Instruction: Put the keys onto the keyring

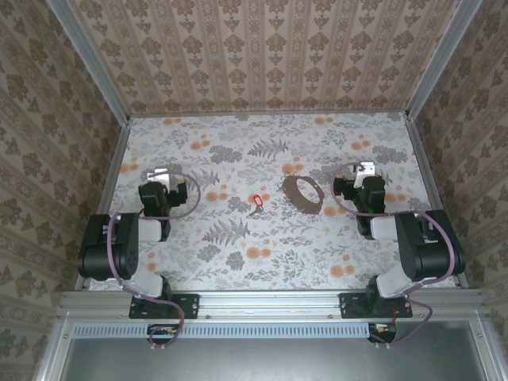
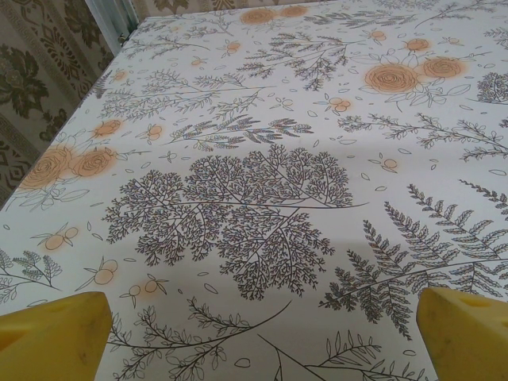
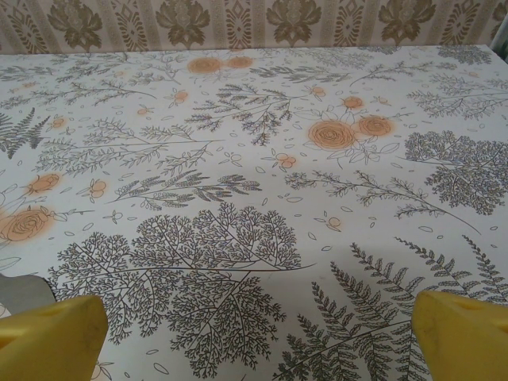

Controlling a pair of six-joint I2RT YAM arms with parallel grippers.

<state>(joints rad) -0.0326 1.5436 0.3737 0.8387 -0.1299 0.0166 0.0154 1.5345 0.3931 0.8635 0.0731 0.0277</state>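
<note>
The keys (image 1: 255, 205), a tiny silvery piece with a small red loop, lie on the floral tablecloth near the middle. Just to their right lies the keyring (image 1: 302, 193), a broad, flat brown piece with an oval hole. My left gripper (image 1: 156, 173) rests at the left of the table, well clear of the keys. My right gripper (image 1: 365, 169) rests at the right, a short way from the keyring. Both stand open: in the left wrist view the yellow fingertips (image 2: 55, 333) sit wide apart over bare cloth, and in the right wrist view the yellow fingertips (image 3: 51, 337) do too. Nothing lies between either pair.
Patterned walls with aluminium posts (image 1: 95, 63) enclose the table on three sides. Purple cables (image 1: 187, 208) loop beside each arm. The arm bases (image 1: 163, 305) sit on the rail at the near edge.
</note>
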